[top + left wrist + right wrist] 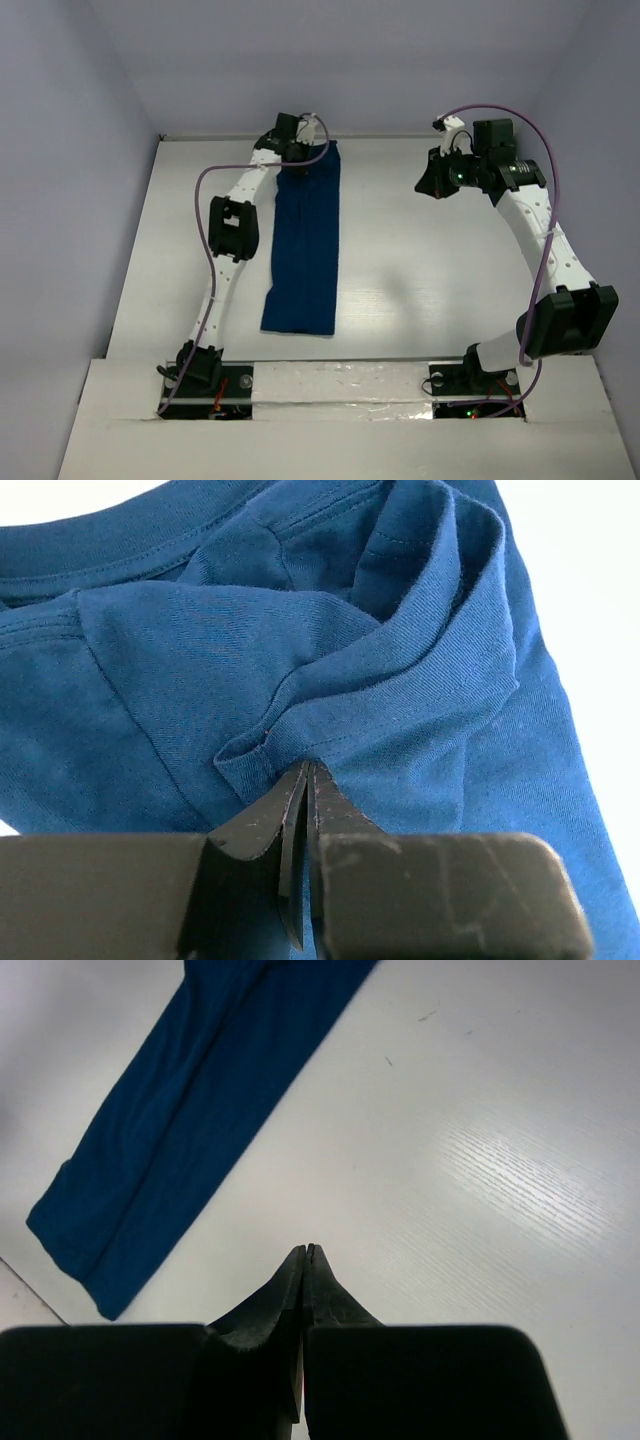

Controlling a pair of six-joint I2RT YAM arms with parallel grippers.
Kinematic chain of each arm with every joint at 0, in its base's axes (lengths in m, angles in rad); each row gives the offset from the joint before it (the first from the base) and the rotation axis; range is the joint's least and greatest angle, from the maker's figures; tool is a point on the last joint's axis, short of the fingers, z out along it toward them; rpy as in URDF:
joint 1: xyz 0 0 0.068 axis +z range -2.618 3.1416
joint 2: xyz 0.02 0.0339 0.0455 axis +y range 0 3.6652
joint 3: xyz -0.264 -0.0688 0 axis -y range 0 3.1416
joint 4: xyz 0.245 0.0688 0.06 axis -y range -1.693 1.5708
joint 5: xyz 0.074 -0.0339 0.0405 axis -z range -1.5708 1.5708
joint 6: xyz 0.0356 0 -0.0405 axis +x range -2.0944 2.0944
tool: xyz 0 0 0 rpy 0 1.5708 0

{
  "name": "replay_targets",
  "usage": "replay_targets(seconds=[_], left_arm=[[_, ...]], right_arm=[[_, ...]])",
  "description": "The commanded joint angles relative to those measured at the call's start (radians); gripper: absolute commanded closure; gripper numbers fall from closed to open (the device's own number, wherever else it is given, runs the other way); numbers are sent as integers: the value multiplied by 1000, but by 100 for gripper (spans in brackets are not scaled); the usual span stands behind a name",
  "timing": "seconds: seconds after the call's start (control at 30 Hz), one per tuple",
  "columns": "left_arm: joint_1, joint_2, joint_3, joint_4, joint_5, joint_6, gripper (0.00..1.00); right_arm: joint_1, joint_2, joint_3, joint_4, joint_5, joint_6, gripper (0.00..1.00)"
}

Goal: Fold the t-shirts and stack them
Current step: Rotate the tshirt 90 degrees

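The dark blue t-shirt (305, 250) lies folded into a long narrow strip, running from the back of the white table (420, 270) toward the front. Only plain blue cloth shows; no print is visible. My left gripper (303, 152) is at the strip's far end. In the left wrist view the left gripper (308, 766) is shut, just over a bunched fold of the t-shirt (300, 640) near the collar. My right gripper (434, 186) hovers over bare table to the right of the shirt. The right wrist view shows the right gripper (308, 1248) shut on nothing, with the t-shirt (180, 1110) at upper left.
Pale walls enclose the table at the back and both sides. The arm bases (200, 372) sit at the near edge. Bare white tabletop (480, 1160) lies between the shirt and the right arm.
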Motion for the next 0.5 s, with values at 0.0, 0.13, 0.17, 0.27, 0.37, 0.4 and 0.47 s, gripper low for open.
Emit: replay_targets(seconds=[0.0, 0.13, 0.17, 0.27, 0.37, 0.4, 0.47], left_arm=[[45, 12, 33, 9, -23, -40, 100], [46, -55, -8, 2, 38, -25, 100], [46, -75, -35, 6, 90, -26, 100], [46, -175, -86, 49, 168, -28, 84], [36, -270, -99, 66, 257, -20, 64], [36, -295, -105, 66, 280, -20, 64], [36, -371, -140, 74, 323, -11, 58]], right_arm=[[2, -25, 7, 22, -34, -5, 100], [16, 28, 14, -4, -55, -45, 100], [25, 44, 17, -28, -53, -77, 100], [83, 87, 22, -47, -36, -133, 90], [206, 127, 25, -62, 31, -183, 75], [245, 140, 27, -71, 83, -196, 74], [364, 171, 36, -93, 140, -227, 71]])
